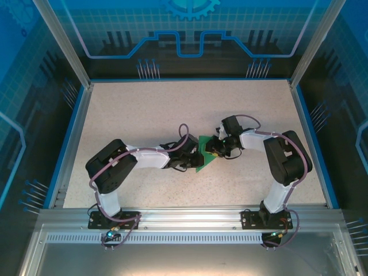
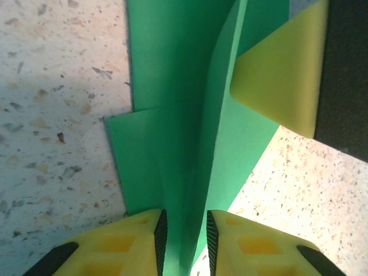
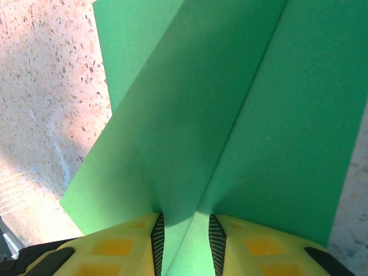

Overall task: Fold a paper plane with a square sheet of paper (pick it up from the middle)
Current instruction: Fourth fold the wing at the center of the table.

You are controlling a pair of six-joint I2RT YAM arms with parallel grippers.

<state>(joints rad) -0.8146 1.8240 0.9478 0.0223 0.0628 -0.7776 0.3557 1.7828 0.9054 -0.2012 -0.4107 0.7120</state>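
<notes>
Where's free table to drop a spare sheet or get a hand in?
Free: far half of the table, up to the back edge; near strip between left arm and right arm. Crowded: centre, where left gripper and right gripper meet at the green paper.

The square sheet of paper [image 1: 202, 163] (plain green, creased) sits at the table [image 1: 144, 115] centre, its middle fold standing up.

paper: green paper [image 1: 203, 156], creased, on speckled table [image 1: 144, 109] | left gripper [image 1: 194, 157]: at paper's left edge | right gripper [image 1: 213, 149]: at paper's upper-right edge | both arms bent inward toward paper
</notes>
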